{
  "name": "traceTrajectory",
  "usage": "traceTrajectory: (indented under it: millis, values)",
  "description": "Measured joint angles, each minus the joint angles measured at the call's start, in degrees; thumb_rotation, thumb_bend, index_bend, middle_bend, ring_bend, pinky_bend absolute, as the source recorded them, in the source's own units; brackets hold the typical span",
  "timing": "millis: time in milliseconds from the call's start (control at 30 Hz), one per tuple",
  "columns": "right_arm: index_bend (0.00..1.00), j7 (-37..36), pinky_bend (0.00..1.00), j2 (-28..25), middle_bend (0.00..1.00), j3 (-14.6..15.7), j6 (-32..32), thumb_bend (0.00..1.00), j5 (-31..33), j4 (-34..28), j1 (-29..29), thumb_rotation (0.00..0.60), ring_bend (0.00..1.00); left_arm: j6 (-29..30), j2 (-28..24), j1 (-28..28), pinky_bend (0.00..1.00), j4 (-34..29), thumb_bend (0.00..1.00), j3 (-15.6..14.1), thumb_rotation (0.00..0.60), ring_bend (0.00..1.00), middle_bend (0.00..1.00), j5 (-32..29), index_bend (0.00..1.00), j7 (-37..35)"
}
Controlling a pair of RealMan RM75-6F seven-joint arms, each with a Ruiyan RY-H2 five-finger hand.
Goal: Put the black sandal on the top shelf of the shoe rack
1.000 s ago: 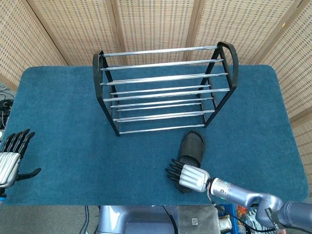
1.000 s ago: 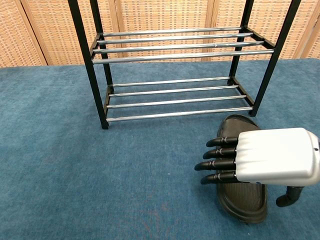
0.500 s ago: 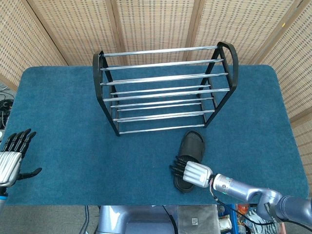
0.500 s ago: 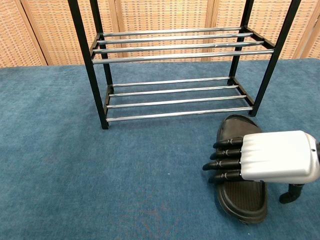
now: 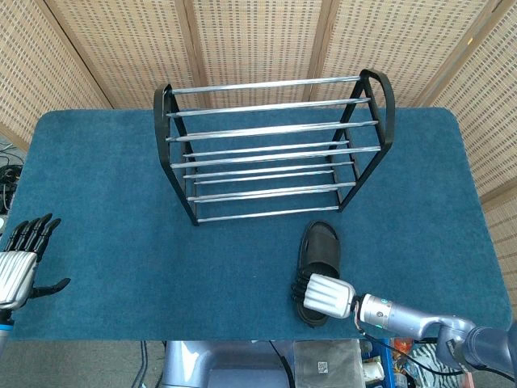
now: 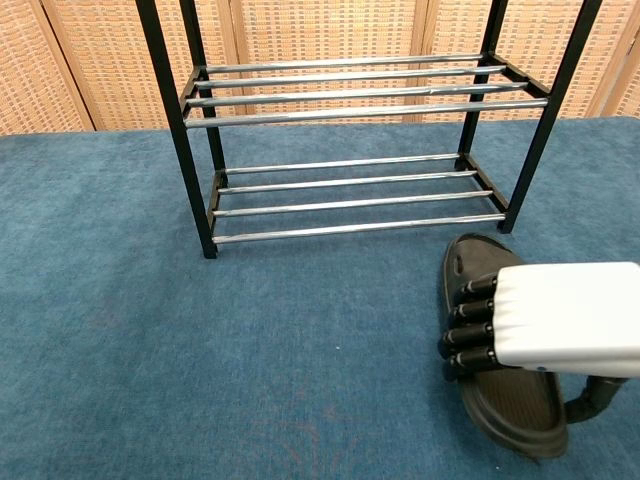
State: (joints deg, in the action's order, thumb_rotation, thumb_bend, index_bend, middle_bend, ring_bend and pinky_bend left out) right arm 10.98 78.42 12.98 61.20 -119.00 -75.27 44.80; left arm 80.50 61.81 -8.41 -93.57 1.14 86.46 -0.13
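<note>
Right robot hand (image 6: 560, 320) over the black sandal (image 6: 500, 385), lower right.
Its fingers (image 6: 468, 325) curl round the sandal's side; the left robot hand (image 5: 18, 263) is spread, holding nothing.

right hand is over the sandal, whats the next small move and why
Probably close the fingers around the black sandal for a firm grip before lifting. The right hand lies across it, the sandal is flat on the blue mat, and the shoe rack holds nothing.
</note>
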Motion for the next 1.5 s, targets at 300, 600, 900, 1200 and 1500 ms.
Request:
traceTrajectory:
  millis: [300,600,900,1200,1500]
  values:
    - [0.50,3.4,0.34,-7.3,0.50,2.1,9.4,0.52,-5.9,-4.3,-1.7,0.600,0.35,0.6,-0.2,0.2,0.00,-0.3,0.14,-0.3,0.600,0.00,0.00,0.8,0.00,-0.1]
    - [0.52,9.9,0.36,-16.8,0.51,1.1,12.3,0.52,-11.5,-12.2,0.1,0.600,0.36,0.6,-0.3,0.2,0.00,-0.4,0.14,-0.2,0.600,0.00,0.00,0.6,0.00,-0.3]
    - [0.55,4.9,0.39,-22.7,0.53,-3.7,10.1,0.54,-10.6,-16.1,5.7,0.600,0.39,0.3,-0.8,0.1,0.00,0.0,0.14,-0.2,0.600,0.00,0.00,0.5,0.00,-2.1]
    - [0.55,-4.6,0.39,-21.8,0.53,-8.6,4.7,0.58,-9.0,-8.2,14.4,0.600,0.39,-1.4,-0.5,-0.5,0.00,0.8,0.14,0.4,0.600,0.00,0.00,-1.6,0.00,-2.3]
    - [0.55,-6.3,0.39,-19.0,0.51,-11.9,-0.1,0.62,-5.7,-0.1,18.4,0.600,0.39,-3.6,-0.1,-1.5,0.00,1.3,0.14,1.1,0.600,0.00,0.00,-3.7,0.00,-1.7]
